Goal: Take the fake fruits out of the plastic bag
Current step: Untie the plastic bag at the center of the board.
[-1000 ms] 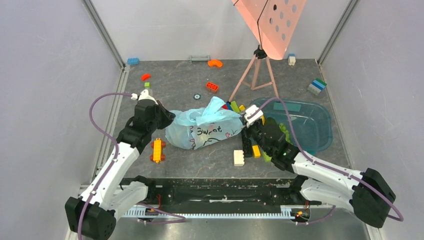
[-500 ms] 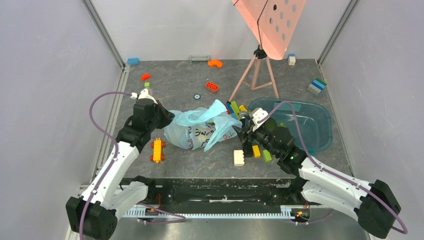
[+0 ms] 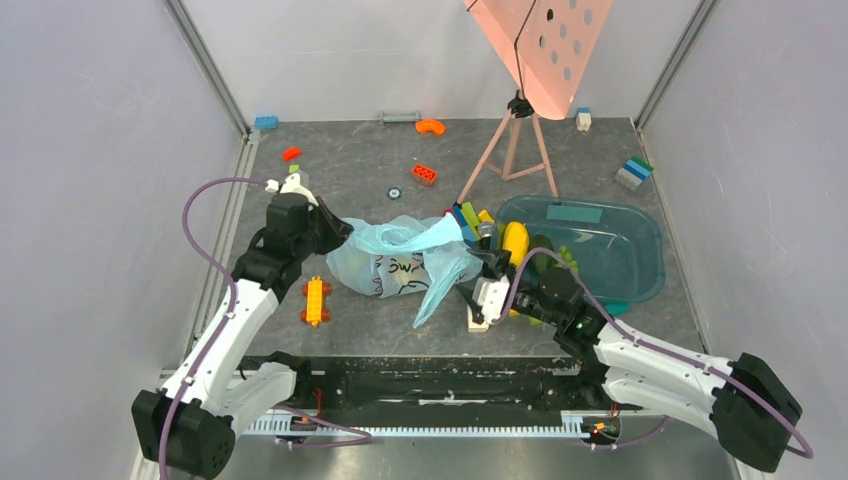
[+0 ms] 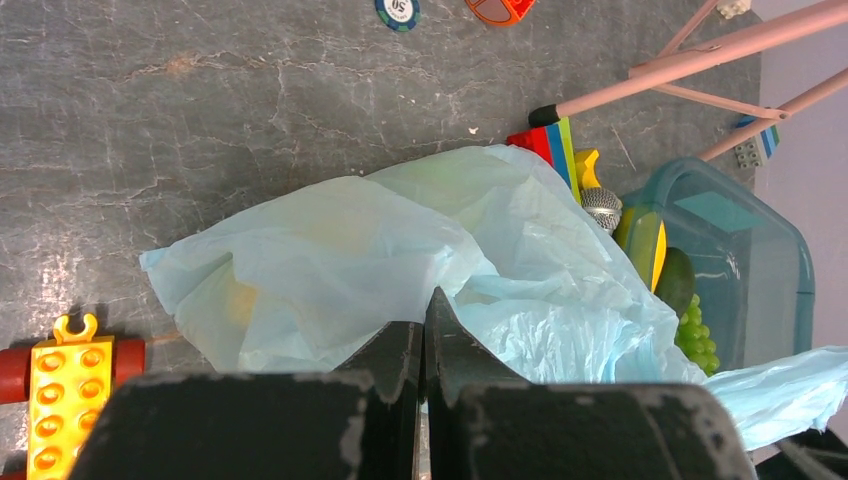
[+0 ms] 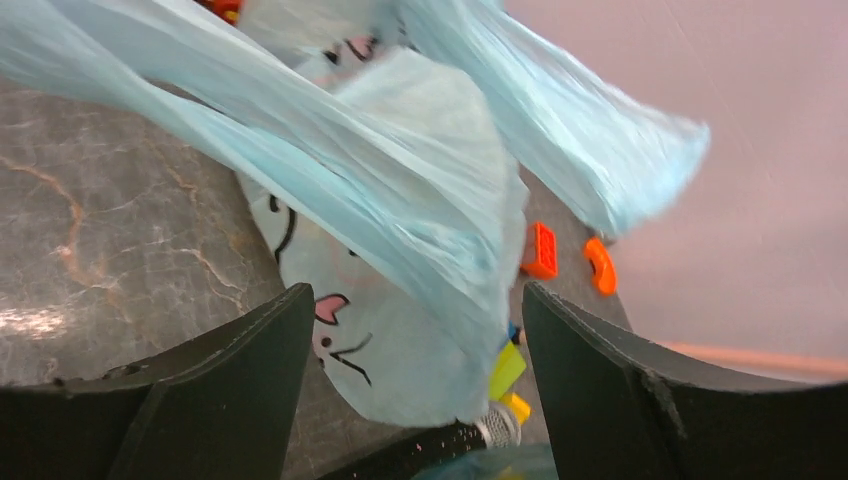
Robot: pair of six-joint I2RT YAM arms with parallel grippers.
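Note:
The light blue plastic bag point(image 3: 392, 265) lies crumpled mid-table, its printed side toward the near edge. My left gripper point(image 3: 338, 232) is shut on the bag's left upper edge, and in the left wrist view the film point(image 4: 400, 250) runs right into the closed jaws point(image 4: 422, 320). A yellowish shape point(image 4: 235, 300) shows dimly through the plastic. My right gripper point(image 3: 468, 292) stands open just right of the bag, and a loose handle point(image 5: 420, 210) hangs in front of the gap point(image 5: 415, 300), held by neither finger. A yellow fruit point(image 3: 515, 241) and a green fruit point(image 4: 678, 282) lie at the tub's left end.
The teal see-through tub point(image 3: 630, 262) stands to the right of the bag, with green grapes point(image 3: 568, 259) inside. Coloured bricks point(image 3: 470, 214) sit between bag and tub. A cream brick point(image 3: 478, 320) lies under the right wrist. A yellow-red toy point(image 3: 315, 300) and a pink tripod point(image 3: 510, 150) are nearby.
My right gripper has opened, let the bag go and drawn back toward the near edge. The freed handle now droops down. The left gripper has kept its hold on the bag.

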